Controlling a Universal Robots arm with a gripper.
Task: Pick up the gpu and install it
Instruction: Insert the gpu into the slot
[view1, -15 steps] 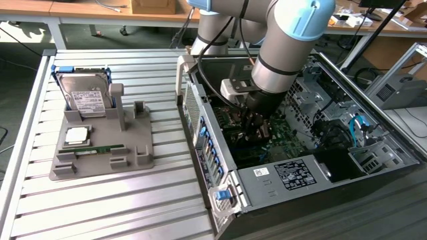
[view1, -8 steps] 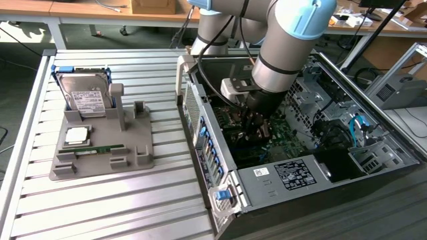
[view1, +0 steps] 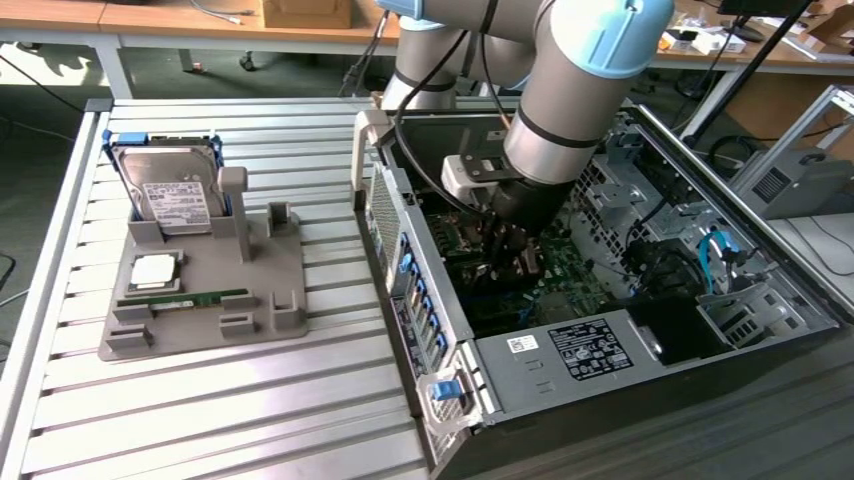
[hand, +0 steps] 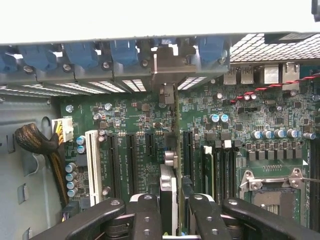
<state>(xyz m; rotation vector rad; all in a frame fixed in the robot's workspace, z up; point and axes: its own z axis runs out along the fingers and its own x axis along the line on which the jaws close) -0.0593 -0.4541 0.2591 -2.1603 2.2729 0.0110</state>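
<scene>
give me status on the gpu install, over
Gripper down inside open black computer case, jaws shut on thin dark gpu card. Card held edge-on, upright over green motherboard slots. Nothing seen blocking.

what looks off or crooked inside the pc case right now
Nothing stands out. The gpu stands edge-on between the gripper fingers, running straight along the motherboard slots, with its metal bracket up at the rear slot openings. No loose parts or damage show inside the case.
</scene>
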